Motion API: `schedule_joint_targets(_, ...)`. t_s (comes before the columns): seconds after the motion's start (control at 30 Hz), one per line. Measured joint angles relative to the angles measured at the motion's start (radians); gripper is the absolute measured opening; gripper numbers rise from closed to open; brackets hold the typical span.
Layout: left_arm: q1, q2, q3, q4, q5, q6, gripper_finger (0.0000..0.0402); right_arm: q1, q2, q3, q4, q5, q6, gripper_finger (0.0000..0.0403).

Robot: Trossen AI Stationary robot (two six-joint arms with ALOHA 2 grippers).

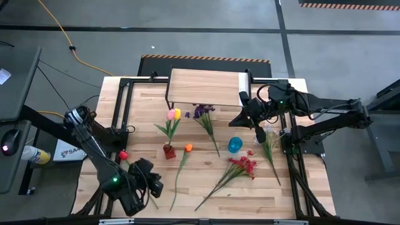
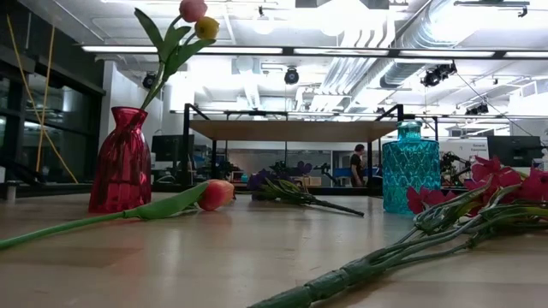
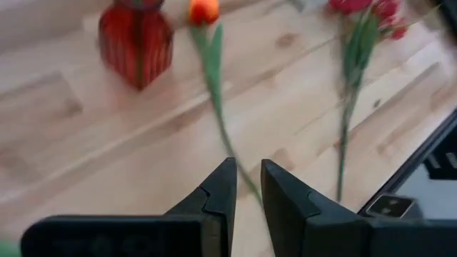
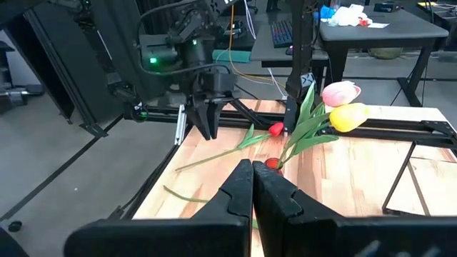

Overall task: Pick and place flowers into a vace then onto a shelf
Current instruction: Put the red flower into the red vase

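Note:
A red vase [image 1: 169, 151] [image 2: 120, 162] [image 3: 136, 43] stands on the table with a pink tulip [image 4: 341, 93] and a yellow tulip [image 4: 350, 116] in it. An orange tulip [image 1: 188, 148] [image 3: 203, 10], a red tulip [image 1: 123, 154] [image 4: 276, 129], a purple spray [image 1: 203, 112], a white spray [image 1: 270, 134] and a red spray [image 1: 244, 165] [image 3: 364, 11] lie flat. The shelf [image 1: 203, 87] [image 2: 291, 130] stands at the far edge. My left gripper [image 1: 152, 181] [image 3: 248, 165] hovers near the table's near-left corner above the orange tulip's stem, open by a narrow gap. My right gripper [image 1: 240, 119] [image 4: 251, 171] hangs shut in front of the shelf's right end.
A blue glass vase [image 1: 234, 145] [image 2: 409, 167] stands upright right of the centre, between the purple spray and the red spray. Black frame rails [image 1: 122, 106] run along the table's left and right sides. Bare wood lies between the orange tulip and the red spray.

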Motion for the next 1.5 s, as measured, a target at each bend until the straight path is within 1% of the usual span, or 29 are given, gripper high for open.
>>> schedule_joint_targets(0.2,0.0,0.029,0.0,-0.008,0.244,-0.109,0.0099,0.0,0.0,0.0,0.0,0.0,0.001,0.0)
schedule_joint_targets(0.3,0.0,0.047,0.0,-0.017,0.321,-0.161,0.0099,0.0,0.0,0.0,0.001,0.0,0.001,0.0)
schedule_joint_targets(0.43,0.0,0.061,-0.001,-0.014,0.359,-0.166,0.0099,0.0,0.0,0.0,0.002,0.0,-0.003,0.0)
schedule_joint_targets(0.57,0.0,0.07,-0.001,-0.015,0.372,-0.197,0.0099,0.0,0.0,0.0,0.002,0.0,-0.003,0.0)
schedule_joint_targets(0.73,0.0,0.07,-0.001,-0.027,0.429,-0.265,0.0099,0.0,0.0,0.0,0.002,0.0,0.0,0.0)
schedule_joint_targets(0.9,0.0,0.07,-0.001,-0.048,0.517,-0.319,0.0099,0.0,0.0,0.0,0.002,0.0,0.001,0.0)
schedule_joint_targets(1.0,0.0,0.07,-0.001,-0.052,0.519,-0.333,0.0105,0.0,0.0,0.0,0.002,0.0,0.001,0.0)
schedule_joint_targets(1.07,0.0,0.07,-0.001,-0.058,0.519,-0.34,0.0118,0.0,0.0,0.0,0.002,0.0,0.001,0.0)
schedule_joint_targets(1.13,0.0,0.07,-0.001,-0.059,0.519,-0.34,0.0141,0.0,0.0,0.0,0.003,0.0,0.001,0.0)
schedule_joint_targets(1.4,0.0,0.07,-0.001,-0.111,0.52,-0.345,0.0257,0.0,0.0,0.0,0.003,0.0,0.0,0.0)
schedule_joint_targets(1.5,0.0,0.07,-0.002,-0.103,0.516,-0.345,0.0298,0.0,0.0,0.0,0.003,0.0,-0.003,0.0)
